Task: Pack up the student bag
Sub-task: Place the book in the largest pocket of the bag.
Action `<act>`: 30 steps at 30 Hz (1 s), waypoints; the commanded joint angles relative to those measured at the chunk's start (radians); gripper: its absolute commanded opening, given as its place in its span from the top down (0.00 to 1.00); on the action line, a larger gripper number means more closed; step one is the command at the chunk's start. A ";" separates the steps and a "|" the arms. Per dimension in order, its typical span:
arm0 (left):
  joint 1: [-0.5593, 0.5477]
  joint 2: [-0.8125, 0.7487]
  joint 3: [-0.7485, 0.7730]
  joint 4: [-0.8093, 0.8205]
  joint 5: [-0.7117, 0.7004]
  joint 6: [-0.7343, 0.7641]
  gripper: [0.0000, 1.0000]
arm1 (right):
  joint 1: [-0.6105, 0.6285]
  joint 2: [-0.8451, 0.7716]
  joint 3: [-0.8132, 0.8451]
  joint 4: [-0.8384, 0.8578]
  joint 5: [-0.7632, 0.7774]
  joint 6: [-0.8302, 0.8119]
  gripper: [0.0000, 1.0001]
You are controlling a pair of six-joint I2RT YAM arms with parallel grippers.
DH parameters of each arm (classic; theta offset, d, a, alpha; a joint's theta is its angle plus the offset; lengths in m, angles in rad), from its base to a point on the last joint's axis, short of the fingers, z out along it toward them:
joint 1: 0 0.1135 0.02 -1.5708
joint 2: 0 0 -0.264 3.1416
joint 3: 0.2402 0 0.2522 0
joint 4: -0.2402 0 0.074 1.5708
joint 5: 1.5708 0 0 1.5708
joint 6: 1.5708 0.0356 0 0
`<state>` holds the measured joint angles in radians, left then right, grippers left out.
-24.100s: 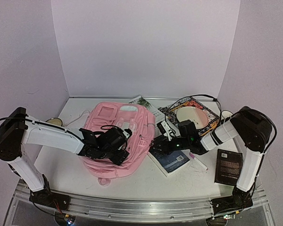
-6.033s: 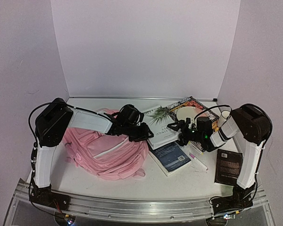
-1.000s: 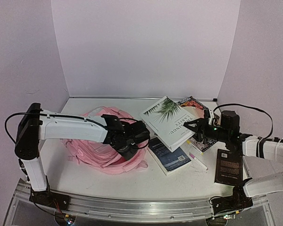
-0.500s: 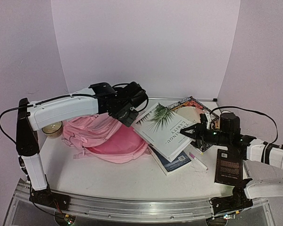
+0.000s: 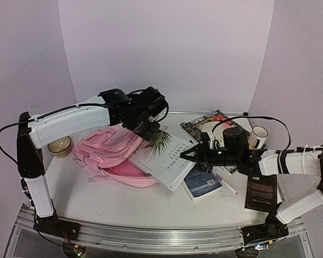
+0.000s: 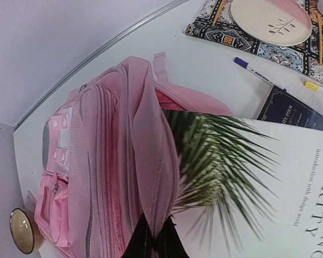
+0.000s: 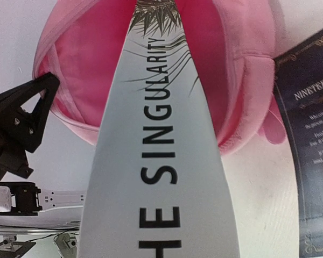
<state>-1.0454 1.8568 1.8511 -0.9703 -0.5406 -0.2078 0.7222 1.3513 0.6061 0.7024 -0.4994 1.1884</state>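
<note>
Left gripper: you had its fingers pinched on the student bag rim, mouth lifted.
Right gripper: clamped on the white Singularity book, leaf end in the bag mouth.

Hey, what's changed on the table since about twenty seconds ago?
The left pincer took hold of the rim of the student bag and lifted it, opening the mouth. The right pincer picked up the white book from the back of the table and pushed it leftward, so its far end is now inside the bag. The dark blue book and the black book stayed put.
</note>
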 commanded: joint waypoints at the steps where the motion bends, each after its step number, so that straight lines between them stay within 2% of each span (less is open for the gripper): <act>1: -0.010 -0.103 0.052 0.070 0.083 -0.032 1.00 | 0.034 0.096 0.143 0.203 0.008 0.044 0.65; 14: -0.013 -0.133 0.099 0.082 0.250 -0.046 1.00 | 0.074 0.422 0.351 0.317 0.057 0.134 0.65; 20: -0.016 -0.153 0.070 0.091 0.283 -0.023 1.00 | 0.101 0.560 0.498 0.284 0.047 0.143 0.64; 25: -0.016 -0.200 0.000 0.098 0.286 -0.013 1.00 | 0.105 0.658 0.558 0.246 0.080 0.153 0.61; 30: -0.016 -0.264 -0.133 0.105 0.273 -0.028 1.00 | 0.105 0.722 0.650 0.145 0.087 0.103 0.54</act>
<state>-1.0497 1.7112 1.7779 -0.9522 -0.2638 -0.2352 0.8257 2.0440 1.1567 0.8713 -0.4247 1.3346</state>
